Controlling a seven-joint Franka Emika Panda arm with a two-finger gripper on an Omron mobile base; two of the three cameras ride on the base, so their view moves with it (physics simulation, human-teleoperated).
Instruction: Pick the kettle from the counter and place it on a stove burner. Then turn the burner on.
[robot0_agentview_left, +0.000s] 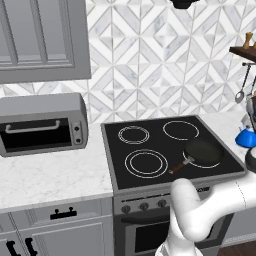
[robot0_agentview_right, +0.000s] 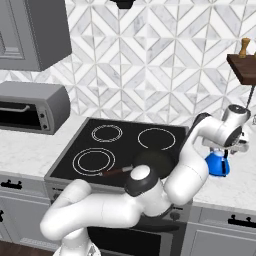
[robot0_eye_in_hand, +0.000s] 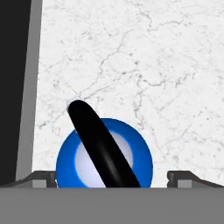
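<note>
Two fingertips: you see them low in the hand view, set wide at either side of the kettle (robot0_eye_in_hand: 105, 153), not touching it.
Gripper (robot0_eye_in_hand: 112, 178): spread apart, holding nothing; it hangs directly above the kettle. In the right base view you find the gripper (robot0_agentview_right: 223, 148) over the blue body.
Kettle: it stands on the counter (robot0_eye_in_hand: 153, 65) to the right of the cooktop, seen from above with its dark arched handle running diagonally across the blue body. In the right base view the kettle (robot0_agentview_right: 217, 164) sits just beside the cooktop edge; in the left base view the kettle (robot0_agentview_left: 246, 138) shows at the right border.
Frying pan (robot0_agentview_left: 201, 153): it rests on the front right of the black glass, brown handle pointing toward the stove burner (robot0_agentview_left: 146, 163).
Stove burner: front left, disc black, nothing on it.
Toaster oven (robot0_agentview_left: 42, 124): you see it on the counter left of the cooktop, well apart from the kettle.
</note>
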